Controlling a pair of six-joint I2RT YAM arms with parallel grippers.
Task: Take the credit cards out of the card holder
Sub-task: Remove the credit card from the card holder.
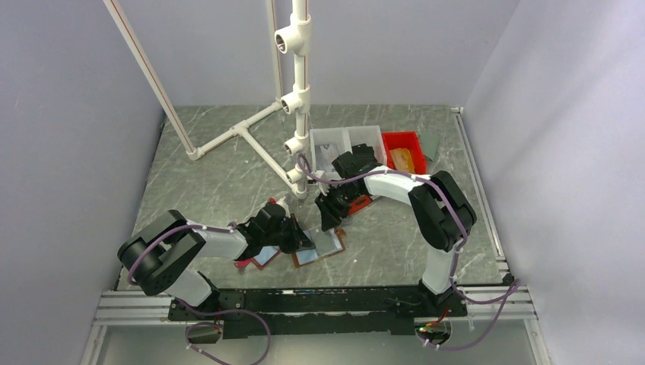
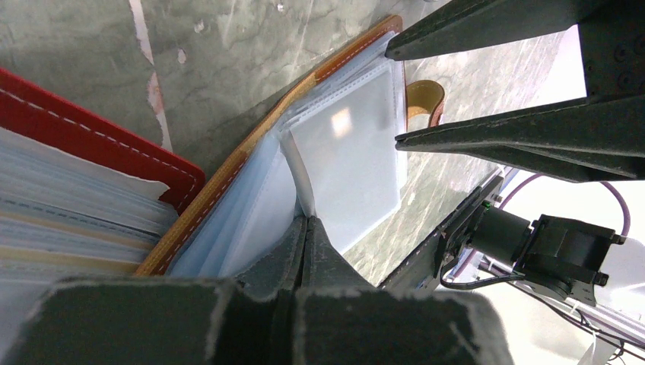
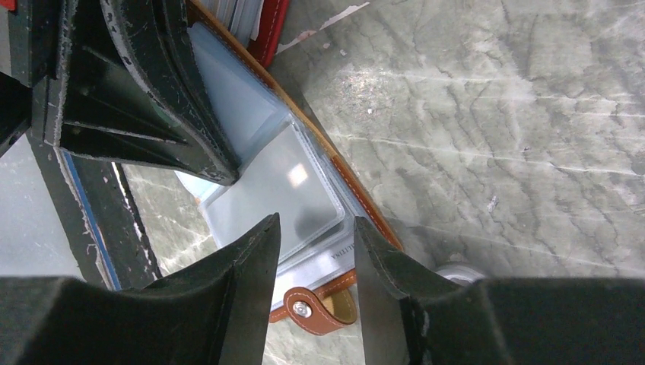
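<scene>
The brown leather card holder [image 1: 332, 248] lies open on the table, its clear sleeves [image 2: 346, 152] fanned out. My left gripper [image 2: 308, 221] is shut on the edge of one clear sleeve and holds it lifted. My right gripper [image 3: 315, 232] hangs open just above the top sleeve [image 3: 274, 186], near the snap strap [image 3: 316, 310], with nothing between its fingers. From above, the left gripper [image 1: 303, 239] and right gripper [image 1: 330, 218] meet over the holder. The sleeves look pale and frosted; I cannot make out the credit cards inside them.
A red card holder [image 1: 251, 261] stuffed with sleeves lies just left of the brown one. Another red item [image 1: 360, 203] sits under the right arm. White bins [image 1: 346, 141] and a red bin [image 1: 403, 150] stand at the back. A white pipe frame [image 1: 300, 91] rises behind.
</scene>
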